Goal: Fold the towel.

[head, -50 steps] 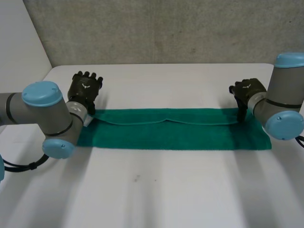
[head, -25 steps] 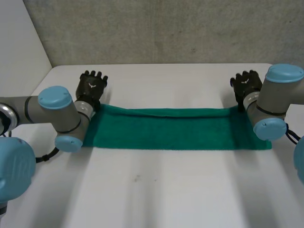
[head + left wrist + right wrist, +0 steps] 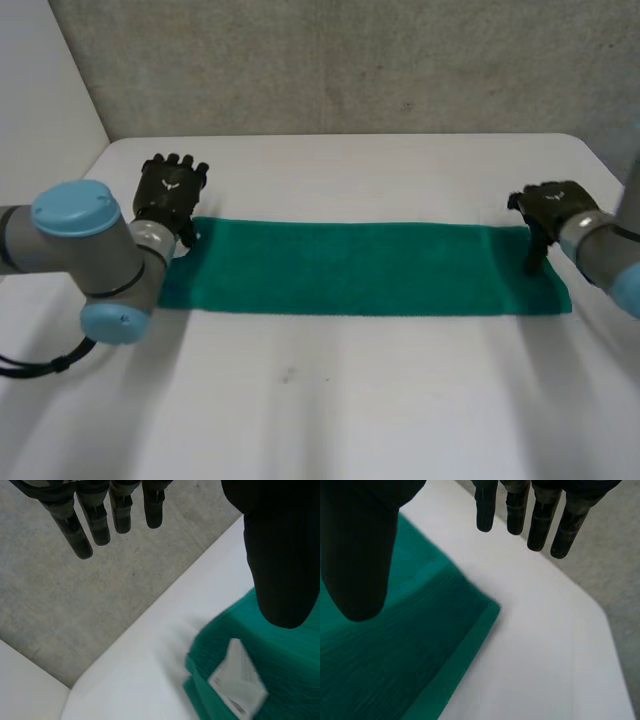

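Note:
A green towel (image 3: pixel 350 265) lies flat on the white table (image 3: pixel 350 400) as a long folded strip running left to right. My left hand (image 3: pixel 170 192) hovers just beyond the towel's far left corner, open and holding nothing. In the left wrist view its fingers (image 3: pixel 95 520) are straight, its thumb hangs above the towel (image 3: pixel 290 670), and a white label (image 3: pixel 237 682) shows at that corner. My right hand (image 3: pixel 548 205) is at the far right corner, open too. Its straight fingers (image 3: pixel 540 515) reach past the towel (image 3: pixel 395 655), clear of the cloth.
A grey wall (image 3: pixel 350 60) stands behind the table's far edge. The left arm's elbow (image 3: pixel 110 270) sits low beside the towel's left end. Bare white table lies in front of the towel.
The towel's upper layer has slid to the far edge and now lies flat. My left hand has barely moved. The right arm has swung outward, its hand now by the right corner.

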`<state>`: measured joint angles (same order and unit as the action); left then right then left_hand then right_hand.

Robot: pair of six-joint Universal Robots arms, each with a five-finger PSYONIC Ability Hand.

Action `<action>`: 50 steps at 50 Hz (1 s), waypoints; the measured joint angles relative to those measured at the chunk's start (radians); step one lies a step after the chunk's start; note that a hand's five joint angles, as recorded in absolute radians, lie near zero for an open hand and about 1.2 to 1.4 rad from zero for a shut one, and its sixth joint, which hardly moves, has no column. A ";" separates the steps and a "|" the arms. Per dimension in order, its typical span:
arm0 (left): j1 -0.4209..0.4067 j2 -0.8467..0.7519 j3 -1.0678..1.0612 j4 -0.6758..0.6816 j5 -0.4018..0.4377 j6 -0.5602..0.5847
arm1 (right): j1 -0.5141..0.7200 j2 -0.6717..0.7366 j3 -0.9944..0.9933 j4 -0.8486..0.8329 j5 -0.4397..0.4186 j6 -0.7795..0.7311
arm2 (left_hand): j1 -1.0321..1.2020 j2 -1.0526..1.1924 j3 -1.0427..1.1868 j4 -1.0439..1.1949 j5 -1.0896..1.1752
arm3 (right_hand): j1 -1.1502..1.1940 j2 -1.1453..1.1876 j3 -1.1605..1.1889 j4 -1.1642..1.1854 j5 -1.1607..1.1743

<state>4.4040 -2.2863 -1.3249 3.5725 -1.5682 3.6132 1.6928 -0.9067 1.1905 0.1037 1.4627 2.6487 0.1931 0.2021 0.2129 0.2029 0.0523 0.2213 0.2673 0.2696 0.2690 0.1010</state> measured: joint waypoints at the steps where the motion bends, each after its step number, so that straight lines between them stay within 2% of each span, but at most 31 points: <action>1: 0.000 0.016 -0.022 -0.001 0.000 -0.007 | -0.010 -0.017 0.028 0.002 -0.012 -0.001 | 0.000 0.000 0.000 0.000 0.000 | 0.000 0.003 0.003 0.004 0.001; 9: 0.001 0.140 -0.170 -0.034 0.003 -0.096 | -0.085 -0.092 0.200 0.005 -0.075 -0.002 | 0.000 0.000 0.000 0.000 0.000 | 0.067 0.062 0.067 0.070 0.053; 19: 0.003 0.235 -0.271 -0.074 0.007 -0.168 | -0.130 -0.080 0.255 -0.025 -0.105 -0.009 | 0.000 0.000 0.000 0.000 0.000 | 0.193 0.215 0.213 0.216 0.187; 21: 0.003 0.238 -0.280 -0.074 0.007 -0.170 | -0.133 -0.073 0.255 -0.037 -0.106 -0.008 | 0.000 0.000 0.000 0.000 0.000 | 0.286 0.326 0.325 0.311 0.280; 22: 0.003 0.238 -0.284 -0.074 0.007 -0.170 | -0.135 -0.068 0.255 -0.045 -0.107 -0.008 | 0.000 0.000 0.000 0.000 0.000 | 0.414 0.477 0.470 0.452 0.417; 23: 0.003 0.239 -0.287 -0.074 0.008 -0.170 | -0.138 -0.063 0.254 -0.054 -0.107 -0.007 | 0.000 0.000 0.000 0.000 0.000 | 0.414 0.477 0.470 0.452 0.417; 24: 0.004 0.239 -0.293 -0.073 0.008 -0.170 | -0.143 -0.055 0.254 -0.072 -0.106 -0.005 | 0.000 0.000 0.000 0.000 0.000 | 0.726 0.837 0.824 0.827 0.791; 26: 0.004 0.239 -0.298 -0.073 0.009 -0.170 | -0.150 -0.048 0.252 -0.090 -0.102 -0.003 | 0.000 0.000 0.000 0.000 0.000 | 0.763 0.906 0.896 0.902 0.871; 34: 0.006 0.243 -0.309 -0.072 0.009 -0.168 | -0.199 -0.037 0.244 -0.131 -0.068 -0.006 | 0.000 0.000 0.000 0.000 0.000 | 0.763 0.910 0.909 0.920 0.889; 40: 0.019 0.263 -0.320 -0.073 0.009 -0.168 | -0.287 -0.039 0.230 -0.133 -0.055 -0.038 | 0.000 0.000 0.000 0.000 0.000 | 0.762 0.908 0.907 0.915 0.890; 42: 0.024 0.271 -0.328 -0.073 0.009 -0.168 | -0.311 -0.043 0.233 -0.129 -0.067 -0.051 | 0.000 0.000 0.000 0.000 0.000 | 0.681 0.793 0.801 0.804 0.798; 43: 0.026 0.275 -0.334 -0.073 0.009 -0.168 | -0.323 -0.048 0.241 -0.124 -0.090 -0.057 | 0.000 0.000 0.000 0.000 0.000 | 0.582 0.668 0.674 0.676 0.687; 44: 0.028 0.279 -0.339 -0.073 0.009 -0.168 | -0.331 -0.055 0.251 -0.120 -0.118 -0.060 | 0.000 0.000 0.000 0.000 0.000 | 0.582 0.668 0.674 0.676 0.687; 47: 0.030 0.288 -0.355 -0.073 0.010 -0.169 | -0.342 -0.082 0.295 -0.116 -0.236 -0.058 | 0.000 0.000 0.000 0.000 0.000 | 0.431 0.484 0.479 0.480 0.496; 48: 0.030 0.288 -0.355 -0.073 0.010 -0.169 | -0.342 -0.082 0.295 -0.116 -0.236 -0.058 | 0.000 0.000 0.000 0.000 0.000 | 0.431 0.484 0.479 0.480 0.496; 50: 0.029 0.296 -0.371 -0.073 0.010 -0.172 | -0.344 -0.104 0.336 -0.118 -0.344 -0.048 | 0.000 0.000 0.000 0.000 0.000 | 0.364 0.411 0.401 0.401 0.408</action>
<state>4.4327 -1.9898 -1.6955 3.4997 -1.5579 3.4411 1.3491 -1.0104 1.5263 -0.0147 1.1184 2.6011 0.1930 0.2019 0.2125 0.2029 0.0525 0.5856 0.6784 0.6707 0.6703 0.5094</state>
